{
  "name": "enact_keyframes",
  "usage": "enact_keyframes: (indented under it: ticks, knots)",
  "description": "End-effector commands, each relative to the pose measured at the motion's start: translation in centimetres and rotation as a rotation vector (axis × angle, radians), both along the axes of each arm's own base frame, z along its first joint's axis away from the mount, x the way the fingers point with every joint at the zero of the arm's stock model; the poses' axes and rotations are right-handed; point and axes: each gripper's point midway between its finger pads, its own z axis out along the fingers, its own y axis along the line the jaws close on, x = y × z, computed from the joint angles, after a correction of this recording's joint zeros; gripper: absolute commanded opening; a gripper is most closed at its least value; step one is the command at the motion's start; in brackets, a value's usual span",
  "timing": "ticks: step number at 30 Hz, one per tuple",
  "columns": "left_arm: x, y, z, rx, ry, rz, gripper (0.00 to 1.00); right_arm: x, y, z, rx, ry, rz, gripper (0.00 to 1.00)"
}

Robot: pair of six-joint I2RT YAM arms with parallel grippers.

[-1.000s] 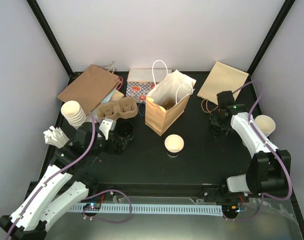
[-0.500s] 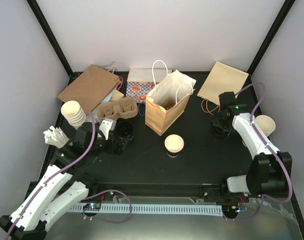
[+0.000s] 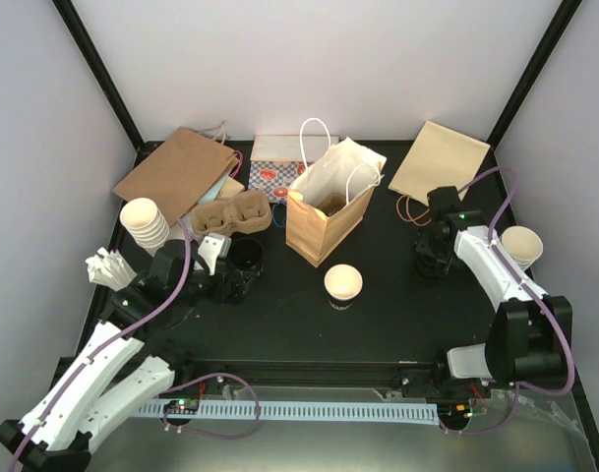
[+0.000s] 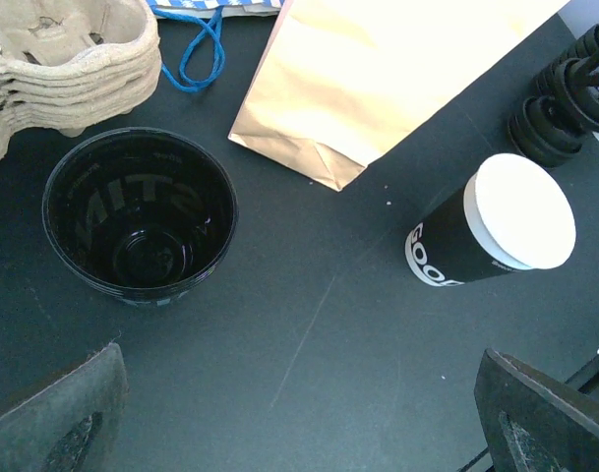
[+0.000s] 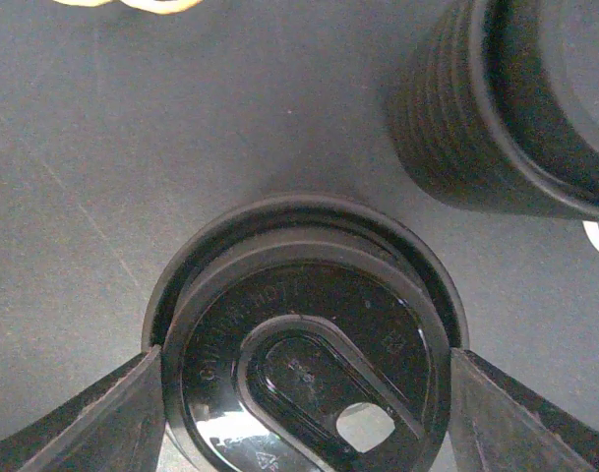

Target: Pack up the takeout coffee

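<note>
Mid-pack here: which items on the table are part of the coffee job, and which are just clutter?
Likely part of the job:
- black cup
- cardboard tray
- open paper bag
- black lids
- white-topped black cup

Just lying about:
- stacked white cups
- flat brown bags
- patterned box
- second stack of white cups

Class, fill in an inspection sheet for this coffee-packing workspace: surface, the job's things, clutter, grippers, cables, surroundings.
Surface: black table, flat.
Job's things: black cup upright, open, beside the cardboard tray, not in a hollow; upright brown bag; white-topped paper cup.
Clutter: flat brown bags, stacked white cups, patterned box.
Grippers: left gripper open, short of the black cup; right gripper astride a black lid, grip unclear.
Cables: purple cables along both arms.
Surroundings: white walls, black frame posts.
</note>
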Motion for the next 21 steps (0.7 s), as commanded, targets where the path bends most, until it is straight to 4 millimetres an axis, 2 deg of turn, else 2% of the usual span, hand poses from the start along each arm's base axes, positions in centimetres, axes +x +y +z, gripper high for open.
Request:
enact_keyframes:
  ticks: [1,3,5,7,10,14,21]
  knots:
    - [0.3,-0.4,0.7,-0.008,-0.022,-0.009,0.99,0.9,0.0,-0.7,0.006,-0.106,-0.011,0.73]
    - [0.3,-0.3,0.4,-0.004,-0.017,-0.008,0.99,-0.7,0.9,-0.5,0.057,0.055,0.013,0.62]
    - [0.1,-0.3,0.5,-0.001,-0.009,-0.009,0.99,0.3,0.8,0.9,0.01,-0.034,0.013,0.66]
    - [0.2,-0.4,0.6,-0.005,-0.018,-0.013,0.99,0.6,0.1,0.6,0.005,-0.108,-0.007,0.69]
    - [0.3,-0.4,0.4,-0.003,-0.014,-0.01,0.99,0.3,-0.1,1.0,-0.001,-0.043,-0.015,0.64]
    - [0.2,-0.4,0.5,0.0,-0.014,-0.011,0.99,0.5,1.0,1.0,0.055,-0.063,0.029,0.65]
    - [0.3,-0.4,0.5,0.0,-0.015,-0.011,0.99,0.2,0.2,1.0,0.008,-0.04,0.019,0.67]
